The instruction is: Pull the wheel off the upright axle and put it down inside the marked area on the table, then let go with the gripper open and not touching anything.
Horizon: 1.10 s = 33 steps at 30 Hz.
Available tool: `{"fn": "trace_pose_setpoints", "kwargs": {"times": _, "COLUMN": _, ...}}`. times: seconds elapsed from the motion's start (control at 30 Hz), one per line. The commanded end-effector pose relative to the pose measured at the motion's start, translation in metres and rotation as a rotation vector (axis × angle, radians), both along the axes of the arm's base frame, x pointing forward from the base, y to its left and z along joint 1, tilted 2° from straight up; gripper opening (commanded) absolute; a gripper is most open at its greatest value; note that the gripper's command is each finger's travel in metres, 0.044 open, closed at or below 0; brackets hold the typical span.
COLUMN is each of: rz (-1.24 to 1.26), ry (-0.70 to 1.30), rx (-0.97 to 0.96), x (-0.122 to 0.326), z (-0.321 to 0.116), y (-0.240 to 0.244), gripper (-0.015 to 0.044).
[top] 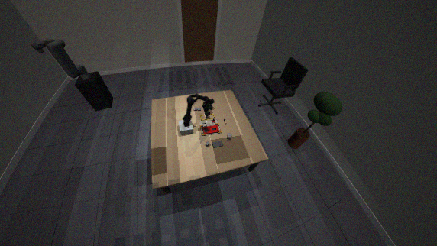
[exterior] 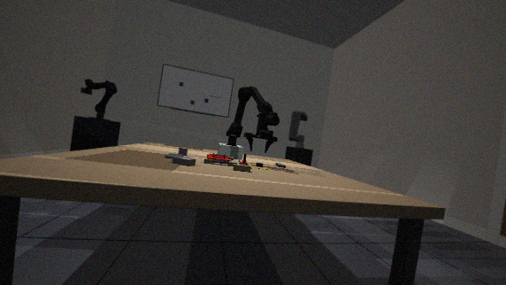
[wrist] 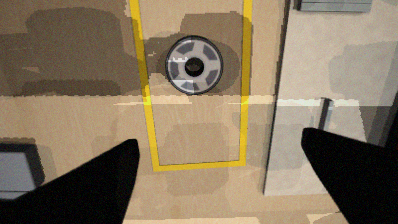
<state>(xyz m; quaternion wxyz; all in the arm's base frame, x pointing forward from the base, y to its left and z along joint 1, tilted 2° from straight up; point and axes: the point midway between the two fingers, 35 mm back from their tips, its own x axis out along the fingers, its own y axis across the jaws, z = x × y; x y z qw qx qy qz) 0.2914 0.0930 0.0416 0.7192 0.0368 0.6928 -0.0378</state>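
Observation:
The wheel point(wrist: 194, 65), grey-spoked with a black rim, lies flat on the table inside the yellow outline of the marked area point(wrist: 200, 166) in the wrist view. It seems to be the small dark spot point(exterior: 259, 165) in the exterior view. My gripper point(wrist: 220, 141) point(exterior: 258, 151) is open and empty, above the table, with a visible gap between its fingertips and the wheel. The upright axle point(exterior: 244, 157) stands bare beside the marked area. In the top view the wheel is too small to tell.
A pale board point(wrist: 300, 170) lies right of the marked area in the wrist view. A grey-blue block point(wrist: 15, 170) lies to the left. A red part point(top: 211, 130) point(exterior: 218, 157), a dark flat plate point(top: 218, 144) and small blocks are also on the table.

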Motion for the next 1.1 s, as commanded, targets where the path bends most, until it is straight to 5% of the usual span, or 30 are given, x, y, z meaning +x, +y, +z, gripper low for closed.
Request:
{"fn": "trace_pose_setpoints", "kwargs": {"times": 0.0, "rz": -0.005, "ry": -0.016, "rx": 0.004, "x": -0.03, "z": 0.023, "y": -0.009, "gripper": 0.044}}
{"fn": "trace_pose_setpoints", "kwargs": {"times": 0.17, "rz": -0.007, "ry": -0.013, "rx": 0.001, "x": -0.062, "z": 0.035, "y": -0.019, "gripper": 0.044}}
{"fn": "trace_pose_setpoints", "kwargs": {"times": 1.07, "rz": -0.007, "ry": -0.013, "rx": 0.001, "x": -0.062, "z": 0.035, "y": -0.019, "gripper": 0.044}}
